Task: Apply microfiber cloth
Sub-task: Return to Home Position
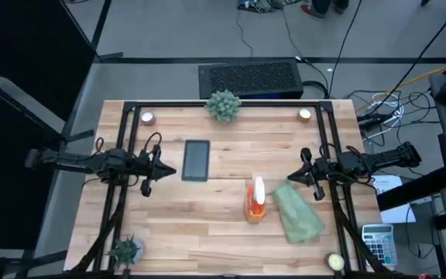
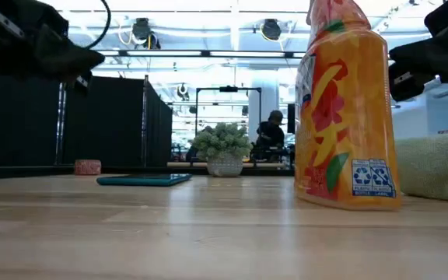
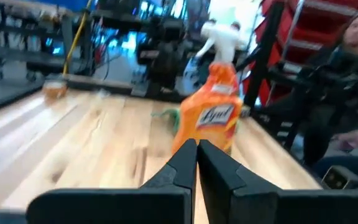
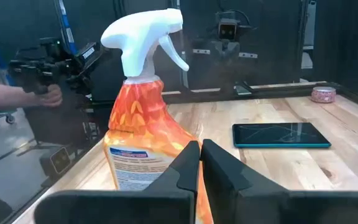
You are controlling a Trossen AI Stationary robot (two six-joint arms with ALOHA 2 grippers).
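Wooden planks form the worktop (image 1: 223, 240). At its left side the left arm (image 1: 114, 163) hangs above the boards, and its wrist view shows its jaws pressed together on nothing. Just beside their tips the dark phone (image 1: 196, 160) lies flat, apart from everything else. Farther right the orange spray bottle (image 1: 255, 200) stands upright with its white trigger head on top. Just beside the bottle, toward the front right of the worktop, the microfiber cloth (image 1: 296, 213) lies in a loose rumpled strip, held by nothing. Near its far end hovers the right arm (image 1: 347, 165), jaws likewise clenched and empty.

With both arms clear of the phone and the cloth lying free, the wiping looks not yet begun. If the cloth is wanted, it will likely handle as light, soft and limp. It should sag and fold rather than keep a shape, and its fuzzy nap should resist slipping. A pinch on a raised fold near the middle would gather a pad, while an edge grip would leave it dangling.
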